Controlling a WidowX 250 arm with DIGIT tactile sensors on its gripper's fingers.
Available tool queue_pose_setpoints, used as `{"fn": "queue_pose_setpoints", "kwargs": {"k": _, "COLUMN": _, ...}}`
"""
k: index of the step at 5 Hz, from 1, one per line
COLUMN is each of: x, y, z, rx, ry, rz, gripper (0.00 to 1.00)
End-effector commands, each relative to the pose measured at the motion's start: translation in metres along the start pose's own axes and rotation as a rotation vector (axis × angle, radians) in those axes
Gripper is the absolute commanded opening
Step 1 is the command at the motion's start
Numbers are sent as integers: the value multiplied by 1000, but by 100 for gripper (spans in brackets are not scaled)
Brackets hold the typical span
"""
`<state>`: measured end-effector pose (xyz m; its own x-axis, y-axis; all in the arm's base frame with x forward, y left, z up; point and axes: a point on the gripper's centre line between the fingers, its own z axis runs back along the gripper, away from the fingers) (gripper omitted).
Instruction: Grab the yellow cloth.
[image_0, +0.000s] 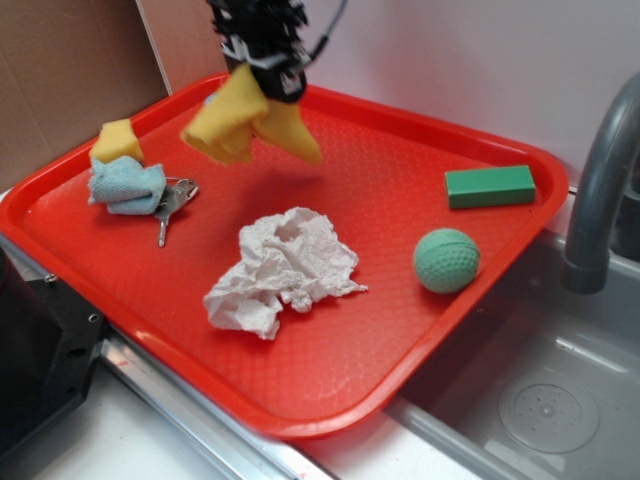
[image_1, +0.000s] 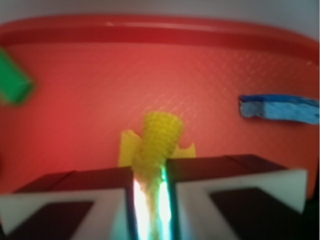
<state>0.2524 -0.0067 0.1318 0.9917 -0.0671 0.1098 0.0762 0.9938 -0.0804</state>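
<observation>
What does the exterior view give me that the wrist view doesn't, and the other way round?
Only exterior: the white tissue wad, green ball, keys, yellow sponge, light-blue cloth, faucet, and the cloth hanging clear above the tray.
Only wrist: the cloth pinched between the tool's fingers, plus a blurred blue object.
Both: the yellow cloth, red tray, green block.

nubbly yellow cloth (image_0: 235, 118), textured plastic tray (image_0: 400, 190)
</observation>
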Motion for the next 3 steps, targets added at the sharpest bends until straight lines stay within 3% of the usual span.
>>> {"fn": "queue_pose_setpoints", "kwargs": {"k": 1, "x": -43, "y": -6, "z": 112, "rx": 101, "ry": -147, "rz": 161, "gripper": 0}}
{"fn": "queue_pose_setpoints", "kwargs": {"k": 2, "x": -40, "y": -1, "z": 139, "rx": 84, "ry": -158, "rz": 209, "gripper": 0}}
{"fn": "queue_pose_setpoints", "kwargs": {"k": 3, "x": -36, "y": 7, "z": 128, "rx": 120, "ry": -121, "rz": 253, "gripper": 0}}
